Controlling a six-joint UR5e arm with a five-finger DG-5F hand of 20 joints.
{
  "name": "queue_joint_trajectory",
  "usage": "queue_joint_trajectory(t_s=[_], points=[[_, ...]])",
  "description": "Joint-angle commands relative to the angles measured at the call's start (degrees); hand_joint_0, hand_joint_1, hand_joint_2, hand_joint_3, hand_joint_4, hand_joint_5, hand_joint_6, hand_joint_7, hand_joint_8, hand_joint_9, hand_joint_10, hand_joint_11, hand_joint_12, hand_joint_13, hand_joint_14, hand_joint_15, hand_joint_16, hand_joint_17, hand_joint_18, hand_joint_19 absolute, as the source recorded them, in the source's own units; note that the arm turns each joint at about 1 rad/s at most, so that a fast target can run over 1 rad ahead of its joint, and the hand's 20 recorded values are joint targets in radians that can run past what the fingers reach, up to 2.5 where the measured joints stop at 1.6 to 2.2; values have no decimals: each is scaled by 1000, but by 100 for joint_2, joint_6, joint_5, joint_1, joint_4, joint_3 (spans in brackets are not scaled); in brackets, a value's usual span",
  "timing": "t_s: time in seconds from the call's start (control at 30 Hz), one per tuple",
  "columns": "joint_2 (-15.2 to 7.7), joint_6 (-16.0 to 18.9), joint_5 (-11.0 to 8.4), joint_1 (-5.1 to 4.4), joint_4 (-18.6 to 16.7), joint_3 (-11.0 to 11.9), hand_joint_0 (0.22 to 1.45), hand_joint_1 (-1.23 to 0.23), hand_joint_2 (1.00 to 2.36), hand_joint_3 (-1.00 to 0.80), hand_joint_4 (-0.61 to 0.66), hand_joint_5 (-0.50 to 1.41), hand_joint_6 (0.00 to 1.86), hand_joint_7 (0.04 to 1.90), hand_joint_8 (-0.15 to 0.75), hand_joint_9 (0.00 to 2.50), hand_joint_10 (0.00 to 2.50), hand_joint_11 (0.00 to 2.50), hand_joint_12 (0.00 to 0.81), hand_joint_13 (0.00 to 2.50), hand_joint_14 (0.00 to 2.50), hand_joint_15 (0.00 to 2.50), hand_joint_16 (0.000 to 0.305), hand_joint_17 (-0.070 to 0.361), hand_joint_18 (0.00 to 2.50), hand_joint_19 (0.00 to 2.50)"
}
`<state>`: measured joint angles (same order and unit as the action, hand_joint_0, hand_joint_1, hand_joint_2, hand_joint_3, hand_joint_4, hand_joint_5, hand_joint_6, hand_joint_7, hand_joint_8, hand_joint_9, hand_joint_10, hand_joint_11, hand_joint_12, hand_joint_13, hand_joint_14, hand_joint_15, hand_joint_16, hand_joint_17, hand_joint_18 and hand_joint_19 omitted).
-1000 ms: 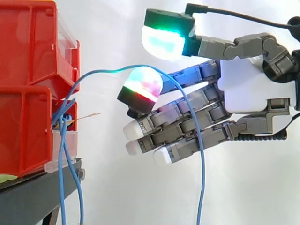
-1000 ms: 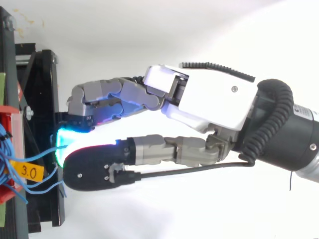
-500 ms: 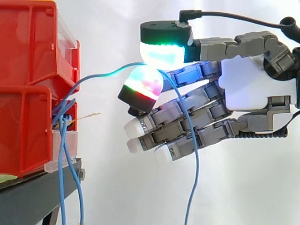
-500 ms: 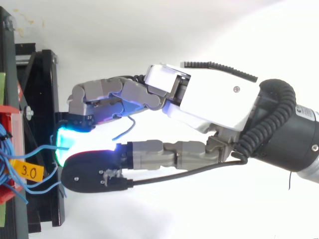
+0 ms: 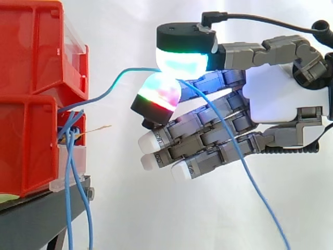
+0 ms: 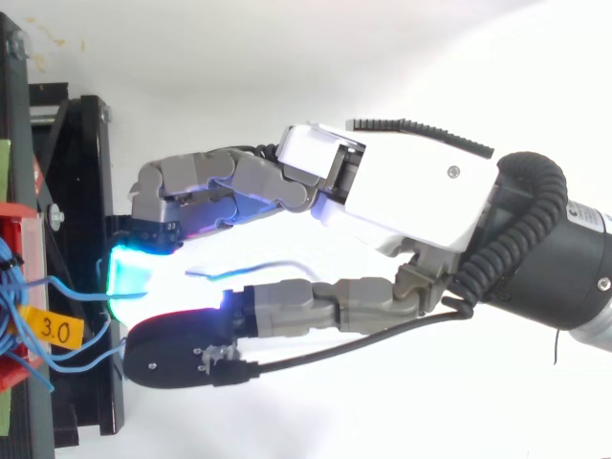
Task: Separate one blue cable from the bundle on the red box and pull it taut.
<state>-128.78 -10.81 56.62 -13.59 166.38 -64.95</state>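
Pinching blue cable [image 5: 140, 70] between two pads [image 5: 182, 60], hand [image 5: 283, 101] near red bins [image 5: 31, 62]

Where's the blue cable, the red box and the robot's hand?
blue cable [image 5: 99, 96]: side view, on the stretch between box and hand.
red box [image 5: 26, 146]: side view, on its side wall.
hand [image 5: 281, 99]: side view, on the white palm.

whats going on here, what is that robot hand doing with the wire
The robot hand is pinching one blue cable between two of its glowing fingertips, just off the red bins. The cable rises from the bundle at the front of the bins to the pinch, then trails loose down past the hand. The stretch between bins and hand curves, so it is not yet taut.
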Motion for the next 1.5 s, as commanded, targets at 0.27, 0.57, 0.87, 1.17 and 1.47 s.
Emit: queue_joint_trajectory(t_s=[0.27,0.57,0.87,1.17,1.47], points=[[2,0,7,6,0,0,618,-743,1011,-290,220,-103,503,1217,306,715,9,328,367,429,6,174,51,114,406,402],[2,18,7,6,0,0,555,-622,1003,-451,223,-103,503,1219,310,711,9,322,367,424,6,176,51,115,404,410],[2,18,7,6,0,0,599,-402,1010,-343,191,-102,503,1219,316,727,9,318,368,428,6,173,50,113,404,422],[2,18,7,6,0,0,685,-563,1008,-70,231,-95,503,1210,334,776,8,314,385,469,5,161,54,122,466,396],[2,18,7,6,0,0,672,-668,1012,-189,219,-97,503,1219,320,758,9,332,368,461,5,169,51,115,456,398]])
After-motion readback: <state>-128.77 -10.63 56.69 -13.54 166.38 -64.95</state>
